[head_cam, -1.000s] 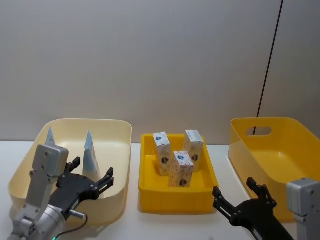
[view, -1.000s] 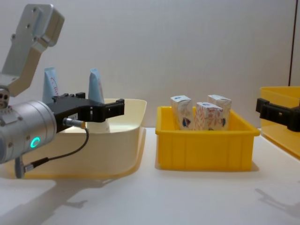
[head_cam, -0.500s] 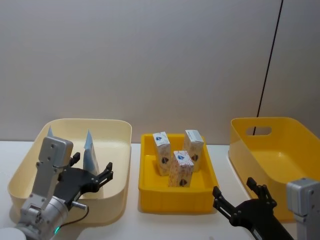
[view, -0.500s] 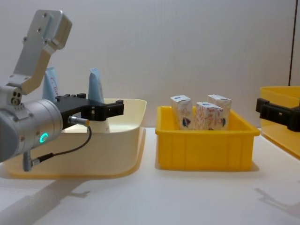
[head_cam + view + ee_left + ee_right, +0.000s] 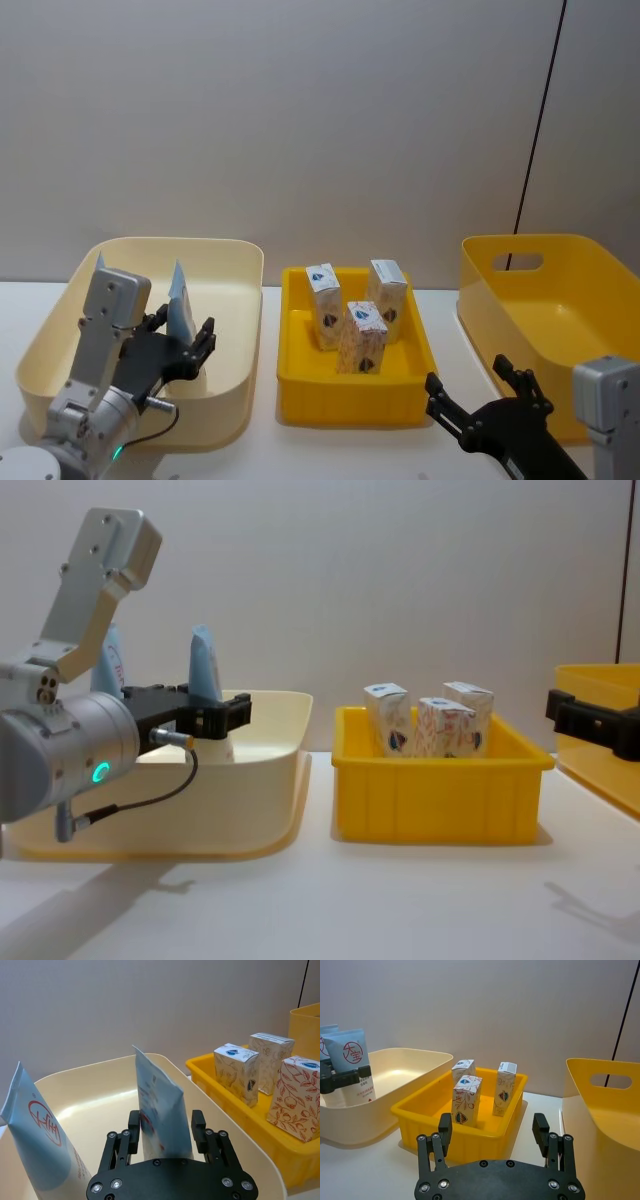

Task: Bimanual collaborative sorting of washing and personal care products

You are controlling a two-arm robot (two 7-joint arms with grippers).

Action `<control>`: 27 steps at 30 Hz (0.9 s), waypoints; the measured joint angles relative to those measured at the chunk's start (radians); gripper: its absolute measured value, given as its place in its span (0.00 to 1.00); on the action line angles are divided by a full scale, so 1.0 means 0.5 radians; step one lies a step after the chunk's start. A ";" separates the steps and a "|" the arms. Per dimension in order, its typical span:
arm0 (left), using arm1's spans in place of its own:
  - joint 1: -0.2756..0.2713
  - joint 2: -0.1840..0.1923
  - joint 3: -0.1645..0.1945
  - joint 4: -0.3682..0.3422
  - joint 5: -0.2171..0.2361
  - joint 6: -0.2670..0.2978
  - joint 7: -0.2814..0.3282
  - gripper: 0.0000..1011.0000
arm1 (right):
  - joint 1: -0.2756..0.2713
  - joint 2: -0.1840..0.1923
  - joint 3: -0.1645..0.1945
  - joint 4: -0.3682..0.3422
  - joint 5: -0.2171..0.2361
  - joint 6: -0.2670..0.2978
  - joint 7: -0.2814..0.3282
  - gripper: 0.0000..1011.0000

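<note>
Two squeeze tubes (image 5: 162,1105): left wrist view has left gripper (image 5: 165,1124) spread astride one; right gripper (image 5: 492,1124) gapes empty.

Lower left, the left end effector (image 5: 182,332) straddles one tube (image 5: 180,300), hemmed by the second tube (image 5: 35,1130) and cream bin (image 5: 245,330) wall.

Pale-blue tube (image 5: 181,300) with red print, upright, crimped end up, left of the yellow tray (image 5: 345,405), second tube (image 5: 37,1150) farther left, white reddish-patterned cartons upright inside the tray, rear-left carton (image 5: 324,305), rear-right carton (image 5: 387,286), front carton (image 5: 364,337)
</note>
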 joint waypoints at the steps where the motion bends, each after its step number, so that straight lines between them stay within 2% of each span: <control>1: -0.001 -0.001 0.000 0.002 0.001 0.000 0.000 0.67 | 0.000 0.000 0.000 0.000 0.000 0.000 0.000 0.99; 2: -0.004 -0.003 0.000 0.007 0.003 0.000 0.001 0.60 | 0.000 0.000 0.000 0.000 0.000 0.000 0.000 0.99; 4: -0.007 -0.004 0.001 0.011 0.004 0.001 0.002 0.56 | 0.000 0.000 0.000 0.000 0.000 0.000 0.000 0.99; 5: -0.009 -0.006 0.001 0.014 0.005 0.001 0.002 0.50 | 0.000 0.000 0.000 0.000 0.000 0.000 0.000 0.99; 9: -0.014 -0.008 0.002 0.021 0.008 0.001 0.003 0.42 | 0.000 0.000 0.000 0.000 0.000 0.000 0.000 0.99; 12: -0.015 -0.010 0.002 0.023 0.009 0.002 0.003 0.32 | 0.000 0.000 0.000 0.000 0.000 0.000 0.000 0.99; 20: -0.013 -0.004 -0.002 0.021 0.012 -0.032 -0.027 0.27 | 0.000 0.000 0.000 0.000 0.000 0.000 0.000 0.99; 27: -0.012 0.022 -0.017 -0.007 -0.014 -0.148 -0.141 0.25 | 0.000 0.000 0.000 0.000 0.000 0.000 0.000 0.99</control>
